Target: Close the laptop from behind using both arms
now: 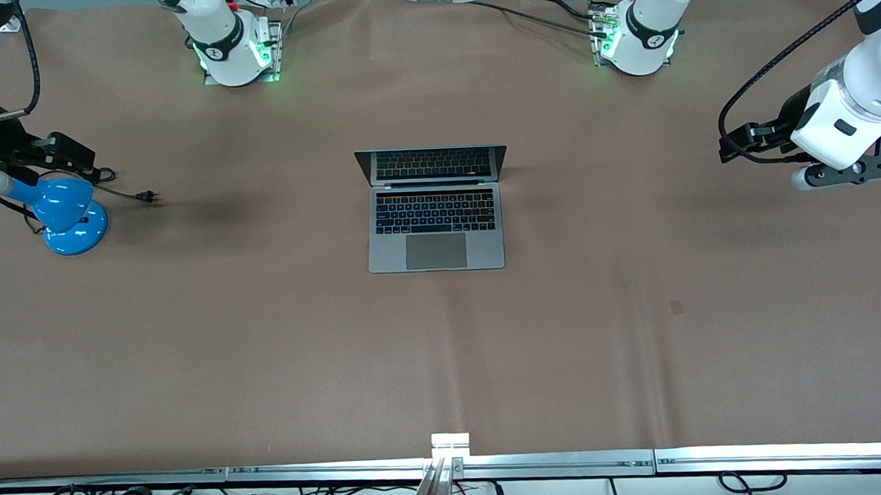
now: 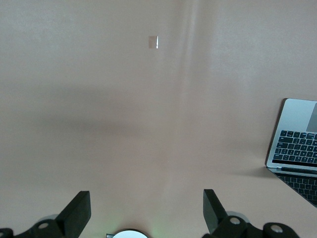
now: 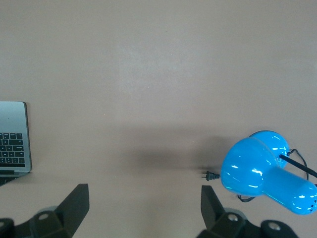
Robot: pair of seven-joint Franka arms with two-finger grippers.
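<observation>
The space-grey laptop [image 1: 435,218] lies open at the middle of the table, its dark screen upright and its black keyboard and trackpad facing the front camera. A corner of it shows in the left wrist view [image 2: 297,148] and in the right wrist view [image 3: 12,141]. My left gripper [image 1: 737,144] hangs open and empty over the bare table at the left arm's end; its fingers stand wide apart [image 2: 147,210]. My right gripper [image 1: 72,156] hangs open and empty over the table at the right arm's end, beside a blue lamp [image 3: 143,208].
A blue desk lamp [image 1: 67,212] stands at the right arm's end, also in the right wrist view [image 3: 267,173]. Its black cord and plug [image 1: 148,195] lie toward the laptop. A small mark [image 1: 676,307] is on the brown table cover. A metal rail [image 1: 450,466] edges the table nearest the front camera.
</observation>
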